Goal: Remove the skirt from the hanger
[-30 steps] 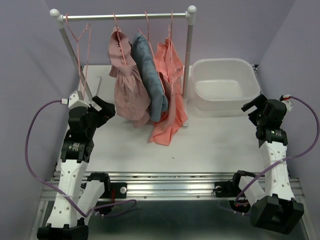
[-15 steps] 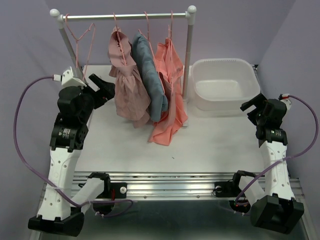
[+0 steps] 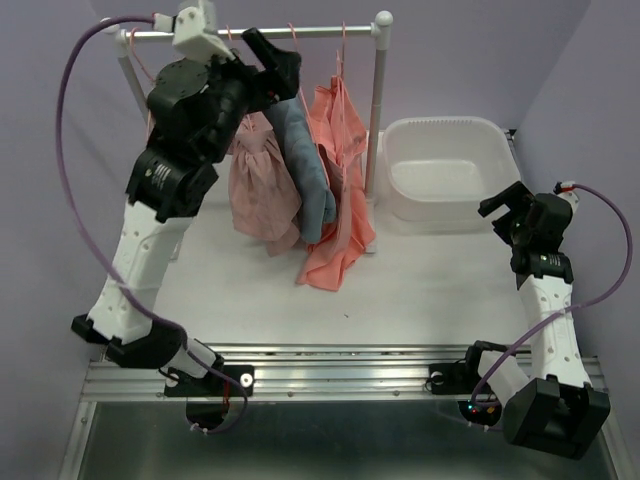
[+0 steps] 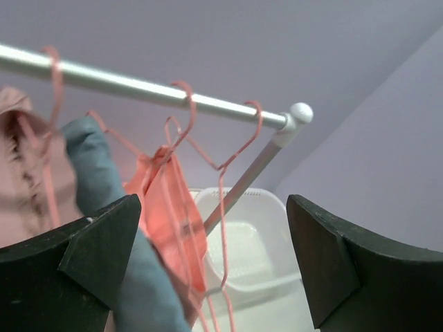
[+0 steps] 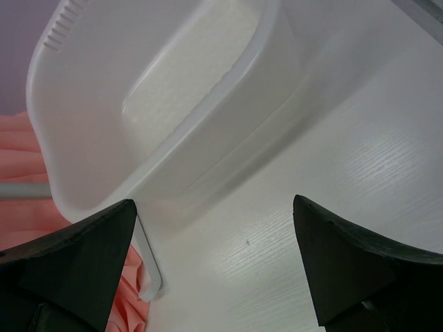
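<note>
Skirt [image 3: 303, 165], blue-grey, hangs from the rail [image 3: 330, 32] along the surface's [image 3: 430, 290] far edge, between a pink dress [image 3: 260, 190] and a salmon garment [image 3: 345, 150], long axis vertical, hem down. The left pincer [image 3: 280, 65], wide and empty, hides its waistband from above. The right pincer [image 3: 500, 220], also wide, hovers near the right edge.

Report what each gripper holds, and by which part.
Nothing is held: the left gripper is open up by the rail, the right gripper open beside the tub.

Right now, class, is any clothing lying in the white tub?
No, the white tub shows only bare plastic inside, seen from above.
</note>
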Available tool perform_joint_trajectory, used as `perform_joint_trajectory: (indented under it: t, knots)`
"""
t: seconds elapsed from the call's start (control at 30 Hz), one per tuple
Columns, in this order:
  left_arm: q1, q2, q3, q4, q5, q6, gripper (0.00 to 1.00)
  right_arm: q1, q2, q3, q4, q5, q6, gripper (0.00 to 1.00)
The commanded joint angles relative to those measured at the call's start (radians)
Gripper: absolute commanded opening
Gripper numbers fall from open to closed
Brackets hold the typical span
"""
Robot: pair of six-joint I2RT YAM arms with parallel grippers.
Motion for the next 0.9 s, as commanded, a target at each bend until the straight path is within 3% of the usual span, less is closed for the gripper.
perform_joint_trajectory:
  t: [0.0, 0.13, 0.33, 0.67, 0.87]
  knots:
    - [-0.083, 0.201, 0.211, -0.039, -0.078, 0.146, 0.99, -0.001, -0.006, 0.009, 0.055, 0.000, -0.023, 1.00]
    - [-0.116, 0.328, 0.340, 0.016, -0.118, 0.213, 0.99, -0.001, 0.000, -0.003, 0.056, 0.000, -0.021, 1.00]
    - [-0.166, 0.434, 0.345, 0.127, -0.181, 0.313, 0.99, -0.001, 0.025, -0.011, 0.056, 0.027, -0.023, 1.00]
    - [-0.166, 0.543, 0.345, 0.153, -0.190, 0.336, 0.98, -0.001, 0.048, -0.011, 0.056, 0.034, -0.021, 1.00]
    - [-0.166, 0.575, 0.351, 0.162, -0.202, 0.335, 0.92, -0.001, 0.042, -0.011, 0.055, 0.041, -0.026, 1.00]
